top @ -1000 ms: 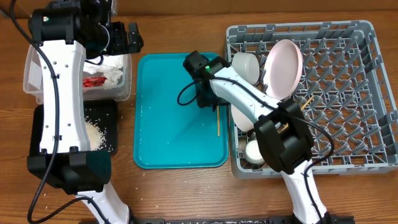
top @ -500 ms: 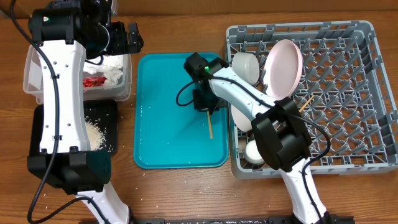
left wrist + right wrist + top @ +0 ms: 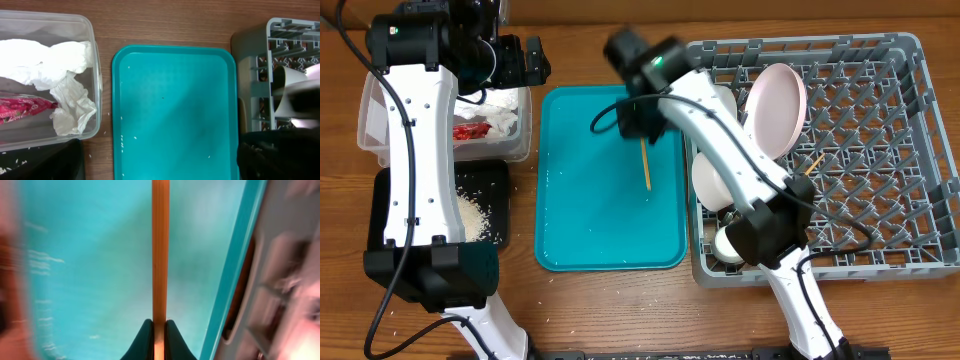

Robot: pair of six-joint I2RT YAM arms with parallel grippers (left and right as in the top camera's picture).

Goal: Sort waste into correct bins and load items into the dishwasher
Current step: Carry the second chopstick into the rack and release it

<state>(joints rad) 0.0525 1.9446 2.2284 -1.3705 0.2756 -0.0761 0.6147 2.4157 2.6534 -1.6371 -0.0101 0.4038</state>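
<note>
Overhead: the right fingers [image 3: 642, 128] are closed on the upper end of a chopstick [image 3: 645, 166]. It hangs steeply over the teal tray [image 3: 570, 225], with its lower tip inside the tray's right half and near the right rim. That rim lies just beside the left wall of the grey dish rack [image 3: 920, 150]. In the rack a pink plate [image 3: 777, 105] leans among the pegs and a second chopstick [image 3: 811, 164] lies slanted close by. Left of the tray, past a narrow strip of bench [image 3: 610, 310], the clear tub [image 3: 370, 125] holds a napkin [image 3: 503, 108] and a red wrapper [image 3: 472, 130]. The black tray [image 3: 492, 180] below it holds rice [image 3: 472, 213]. The left fingers [image 3: 532, 62] hover over the tub's far right corner; whether they are open I cannot tell.

Left wrist: the clear tub's [image 3: 94, 75] right wall stands close to the teal tray's [image 3: 175, 110] left rim, with bench [image 3: 150, 22] between. The napkin [image 3: 45, 62] and red wrapper [image 3: 20, 110] lie inside the tub. The dish rack's [image 3: 250, 55] wall adjoins the tray's right rim.

Right wrist: the two dark right fingers [image 3: 145, 339] pinch the chopstick [image 3: 160, 250], which runs straight up the picture over the tray floor. The teal tray's [image 3: 239, 265] rim crosses to its right, and the view beyond that is blurred.
</note>
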